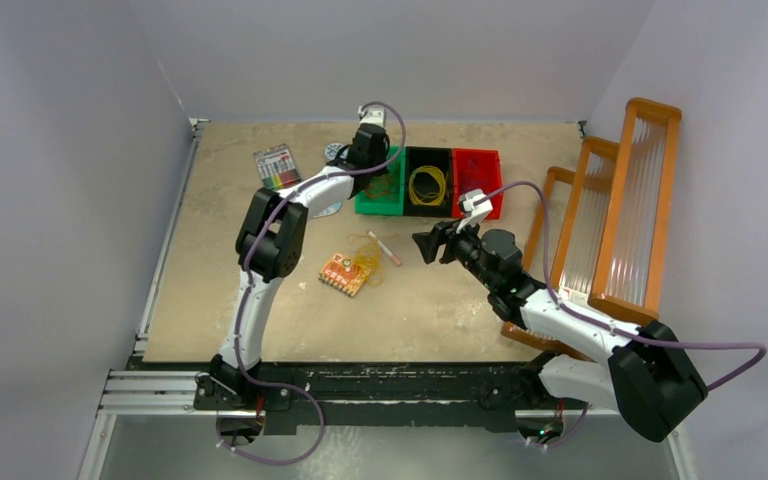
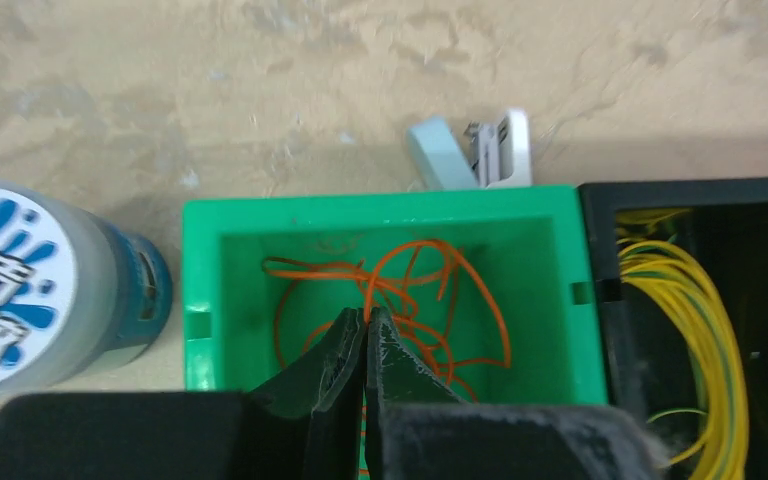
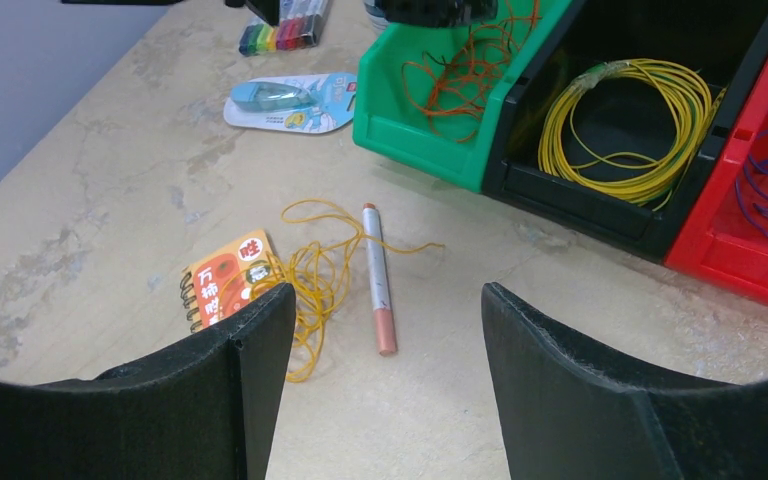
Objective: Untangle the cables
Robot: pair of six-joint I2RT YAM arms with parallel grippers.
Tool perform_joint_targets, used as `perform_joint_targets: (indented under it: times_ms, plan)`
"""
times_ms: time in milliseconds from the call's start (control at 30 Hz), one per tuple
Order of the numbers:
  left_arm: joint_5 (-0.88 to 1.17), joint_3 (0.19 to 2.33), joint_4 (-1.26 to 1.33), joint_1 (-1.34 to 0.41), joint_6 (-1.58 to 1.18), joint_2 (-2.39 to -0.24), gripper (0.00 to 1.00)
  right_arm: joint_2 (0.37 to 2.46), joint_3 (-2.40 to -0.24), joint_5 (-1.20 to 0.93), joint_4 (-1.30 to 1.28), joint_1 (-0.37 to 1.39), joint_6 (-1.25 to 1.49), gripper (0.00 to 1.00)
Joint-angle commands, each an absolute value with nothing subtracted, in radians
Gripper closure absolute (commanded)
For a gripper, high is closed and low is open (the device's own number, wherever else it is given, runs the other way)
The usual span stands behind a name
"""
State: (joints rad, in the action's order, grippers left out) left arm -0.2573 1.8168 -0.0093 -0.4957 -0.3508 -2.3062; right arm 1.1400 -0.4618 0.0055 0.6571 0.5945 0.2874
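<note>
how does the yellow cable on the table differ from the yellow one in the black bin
The loose cable is a messy tangle; the binned cable is a neat round coil. The loose cable lies on the table, touching a notebook and crossing a pen; the binned cable sits alone in the black bin. Both are thin yellow wire.

Left tool (image 2: pixel 365 320) pinched closed; right tool (image 3: pixel 385 305) spread wide.
</note>
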Motion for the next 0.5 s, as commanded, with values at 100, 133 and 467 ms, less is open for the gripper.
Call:
perform_joint_targets:
  times_ms: [100, 133, 467]
  plan:
    - [-0.269, 1.909, -0.113, -0.491, -0.368, -2.368, 1.00, 1.146, -0.489, 0.000, 0.713, 0.593, 0.297, 0.30]
    - [-0.271, 1.907, -0.114, -0.491, -0.365, -2.366, 1.00, 1.149, -0.488, 0.000, 0.715, 0.593, 0.298, 0.30]
    - [-0.268, 1.903, -0.101, -0.491, -0.362, -2.285, 0.80, 1.154, -0.492, -0.003, 0.719, 0.593, 0.298, 0.30]
